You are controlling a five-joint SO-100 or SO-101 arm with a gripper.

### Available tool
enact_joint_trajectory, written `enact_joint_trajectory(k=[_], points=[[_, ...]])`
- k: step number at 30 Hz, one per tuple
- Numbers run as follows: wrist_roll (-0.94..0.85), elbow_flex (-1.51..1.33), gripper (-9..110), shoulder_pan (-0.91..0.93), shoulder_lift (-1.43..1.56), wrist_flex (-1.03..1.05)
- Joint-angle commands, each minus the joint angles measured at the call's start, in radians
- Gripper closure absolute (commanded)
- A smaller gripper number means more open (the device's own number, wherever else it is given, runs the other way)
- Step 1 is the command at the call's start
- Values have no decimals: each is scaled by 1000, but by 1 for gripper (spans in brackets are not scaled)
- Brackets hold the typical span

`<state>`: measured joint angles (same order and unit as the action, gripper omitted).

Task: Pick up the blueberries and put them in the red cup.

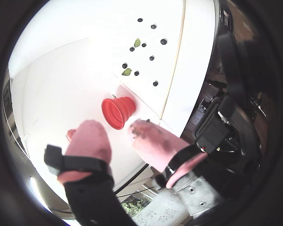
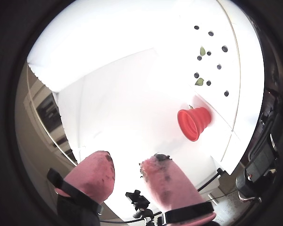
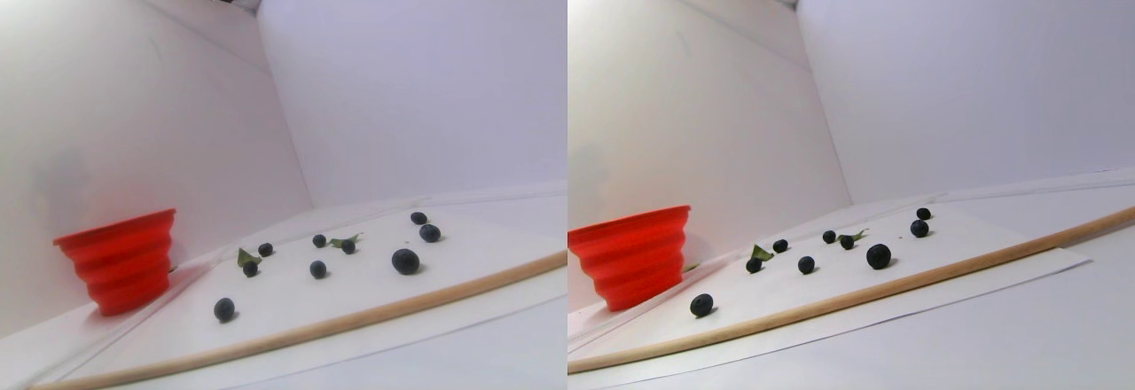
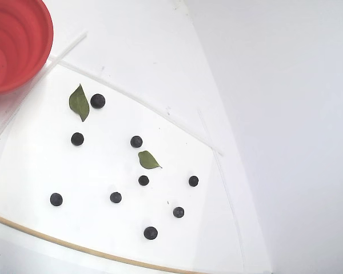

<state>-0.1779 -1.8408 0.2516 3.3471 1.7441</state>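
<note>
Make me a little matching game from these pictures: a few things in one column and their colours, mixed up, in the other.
Things:
1. blueberries
2. red cup
3. leaves
4. gripper fingers

Colours:
A. green
B. pink
C. dark blue-black
D. red-orange

Pairs: 1-C, 2-D, 3-A, 4-B

The berries lie scattered on the white sheet, the cup stands at its edge, and the gripper hangs open above, holding nothing.
</note>
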Motion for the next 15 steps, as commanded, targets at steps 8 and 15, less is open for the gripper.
enact_joint_trajectory(k=[8,15], points=[[-2,3,88,17,-17,-2],[-3,3,89,12,-12,-2]])
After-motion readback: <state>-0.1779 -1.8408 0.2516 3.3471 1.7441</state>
